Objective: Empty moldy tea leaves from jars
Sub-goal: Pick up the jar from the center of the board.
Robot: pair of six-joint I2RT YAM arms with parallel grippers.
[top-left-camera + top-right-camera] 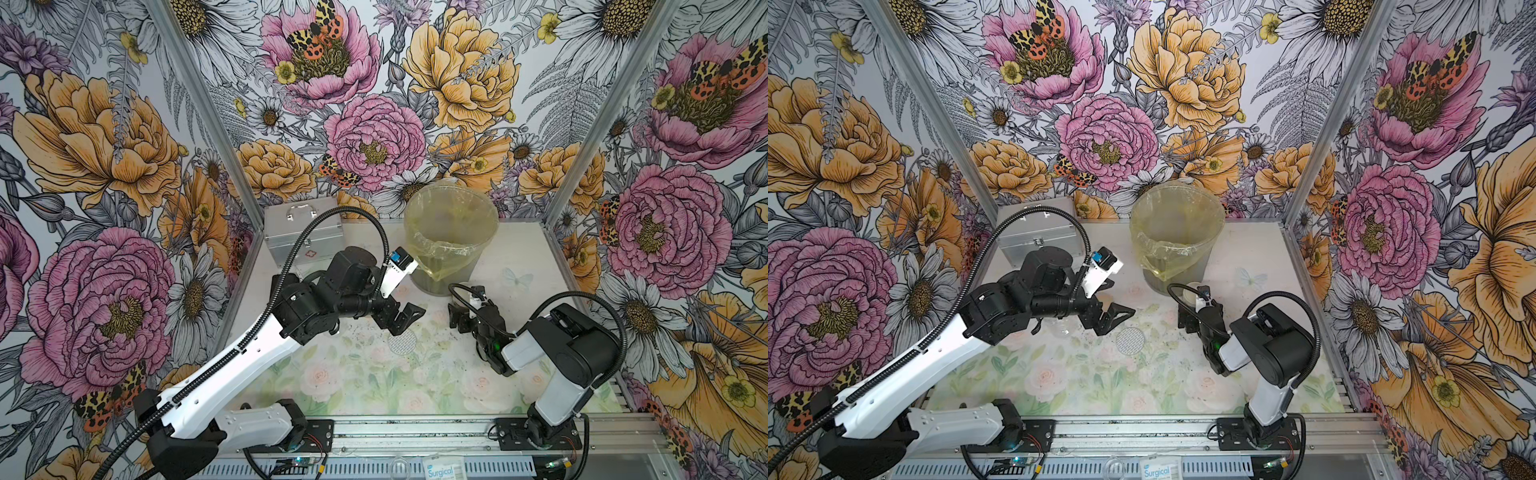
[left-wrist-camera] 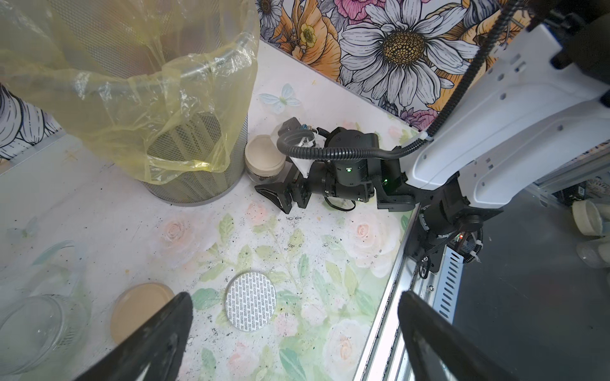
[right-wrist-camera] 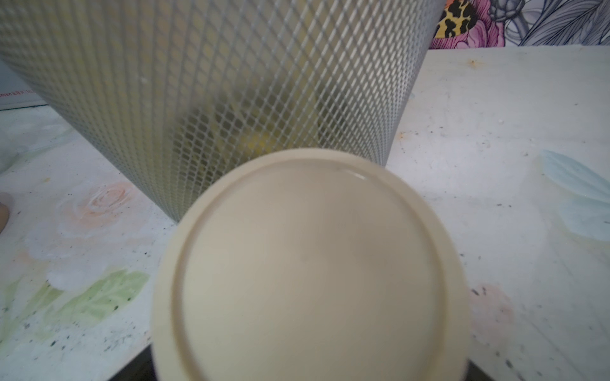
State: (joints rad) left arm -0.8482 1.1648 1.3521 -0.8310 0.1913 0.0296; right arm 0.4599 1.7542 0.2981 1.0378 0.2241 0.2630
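Tan round plastic lid [image 3: 307,264], closest to the right wrist camera and filling the lower half of its view: closes a small clear glass jar [image 2: 264,165]. Jar upright, long axis vertical, lid uppermost. It stands on the pale floral table mat [image 1: 374,382] just beside the foot of the grey metal mesh bin [image 3: 231,82], on the robot's side of it. Contact with the mesh cannot be told. Something dark shows through the glass under the lid.

Right gripper [image 1: 1188,313]: jaws on either side of that jar. Whether they press on the glass cannot be told.

Left gripper [image 1: 405,319]: jaws spread wide, nothing between them, hovering over mid-mat.

Yellow translucent plastic bag [image 2: 132,99]: lines the bin, folded over its rim.

Silver-white dotted disc lid [image 2: 251,301]: flat on the mat, near the left gripper.

Second tan lid [image 2: 142,313]: flat, loose, near the dotted disc.

Lidless clear glass jar [image 2: 33,330]: beside the loose tan lid, attitude unclear.

Tea leaves [image 2: 214,257]: dark crumbs scattered over the mat.

Silver metal case [image 1: 303,232]: back of the table, left of the bin.
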